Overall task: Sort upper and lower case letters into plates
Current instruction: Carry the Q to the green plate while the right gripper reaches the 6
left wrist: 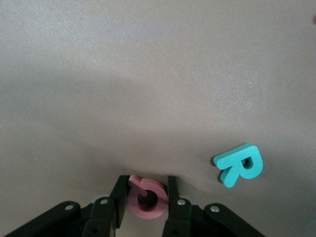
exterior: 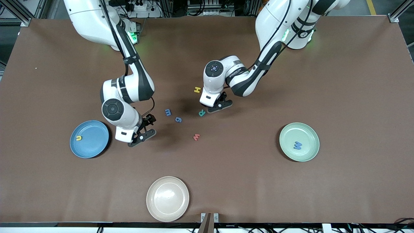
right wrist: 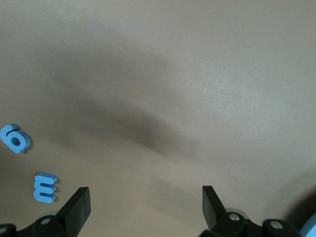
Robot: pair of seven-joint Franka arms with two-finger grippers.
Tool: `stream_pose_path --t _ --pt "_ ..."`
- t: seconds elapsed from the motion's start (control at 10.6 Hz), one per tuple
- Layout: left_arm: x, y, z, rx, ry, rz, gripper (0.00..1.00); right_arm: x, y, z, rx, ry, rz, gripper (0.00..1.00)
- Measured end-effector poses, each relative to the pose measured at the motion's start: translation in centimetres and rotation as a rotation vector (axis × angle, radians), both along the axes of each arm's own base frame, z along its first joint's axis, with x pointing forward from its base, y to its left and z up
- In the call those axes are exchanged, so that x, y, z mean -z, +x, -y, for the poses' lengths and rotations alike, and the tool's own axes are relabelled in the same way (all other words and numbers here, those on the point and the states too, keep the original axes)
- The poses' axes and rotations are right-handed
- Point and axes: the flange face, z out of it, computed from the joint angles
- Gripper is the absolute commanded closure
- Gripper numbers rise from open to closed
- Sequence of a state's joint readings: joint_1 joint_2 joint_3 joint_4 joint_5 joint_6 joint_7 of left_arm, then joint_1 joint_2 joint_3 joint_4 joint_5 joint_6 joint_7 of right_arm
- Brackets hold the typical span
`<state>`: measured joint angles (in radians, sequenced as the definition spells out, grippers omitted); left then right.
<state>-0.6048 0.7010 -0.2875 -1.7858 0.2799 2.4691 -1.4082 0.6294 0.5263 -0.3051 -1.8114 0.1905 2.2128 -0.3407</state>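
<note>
We see the red Q (left wrist: 146, 197) flat, clamped in our left gripper (left wrist: 145, 200) mid-desk, teal R (left wrist: 238, 164) flat beside, right gripper (right wrist: 145, 207) wide apart, empty.

The front view looks down from high across the whole table (exterior: 291, 194). Each wrist view looks close at the tabletop past its own fingers; front and left wrist views share the teal R (exterior: 201, 112) (left wrist: 239, 164), seemingly.

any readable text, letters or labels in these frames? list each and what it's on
"H": yellow letter on the table.
"R": teal letter on the table.
"m": blue letter on the table.
"g": blue letter on the table.
"w": red letter on the table.
"u": yellow letter in the blue plate.
"W": blue letter in the green plate.
"Q": red letter between the left gripper fingers.
Print on the arm links: too small.
</note>
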Motion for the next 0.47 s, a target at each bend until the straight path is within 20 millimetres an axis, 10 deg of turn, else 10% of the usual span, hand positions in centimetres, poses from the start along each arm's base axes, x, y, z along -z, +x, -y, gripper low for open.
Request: stream_pose_path --t 0.47 --pt "-6.6 5.6 -3.7 -0.081 0.002 0.072 1.0 -0.3 -1.5 -4.9 -0.1 0.018 0.043 0.0"
